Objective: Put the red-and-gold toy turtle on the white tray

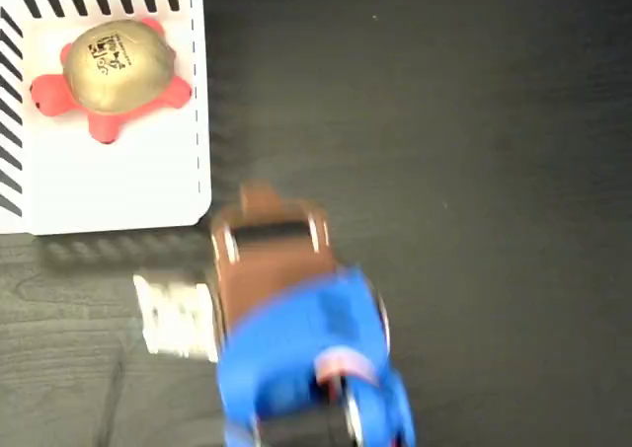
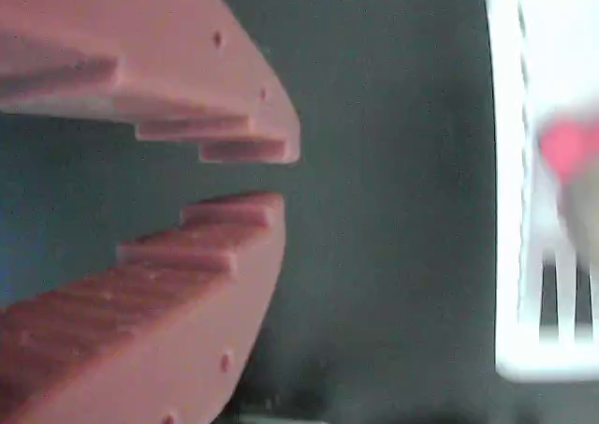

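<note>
From my screen the dark desk fills most of the fixed view. The white tray sits in the desk's top-left corner, with black stripes along its top and left edges. My arm, blue with a brown front end, is blurred low in the middle, off the tray's bottom-right corner. A pale smeared patch lies left of it; can't tell what it is. The red-and-gold toy turtle sits in the tray's top-left part, black print on its shell too blurry to read. The gripper is well apart from it, jaws slightly parted, holding nothing.
</note>
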Action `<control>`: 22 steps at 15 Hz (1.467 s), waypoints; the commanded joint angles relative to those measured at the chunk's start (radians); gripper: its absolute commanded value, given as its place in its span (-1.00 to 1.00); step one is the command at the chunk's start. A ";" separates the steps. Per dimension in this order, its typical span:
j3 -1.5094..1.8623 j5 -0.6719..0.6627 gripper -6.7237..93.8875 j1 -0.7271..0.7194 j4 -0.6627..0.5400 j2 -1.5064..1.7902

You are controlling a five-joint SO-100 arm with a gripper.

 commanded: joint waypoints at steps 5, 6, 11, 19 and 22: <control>0.324 -0.038 -0.86 0.029 0.084 0.413; 0.337 -0.026 -0.86 0.023 0.115 0.416; 0.344 -0.009 -0.86 0.015 0.207 0.434; 0.344 -0.009 -0.86 0.020 0.209 0.443; 0.344 -0.009 -0.86 0.020 0.209 0.443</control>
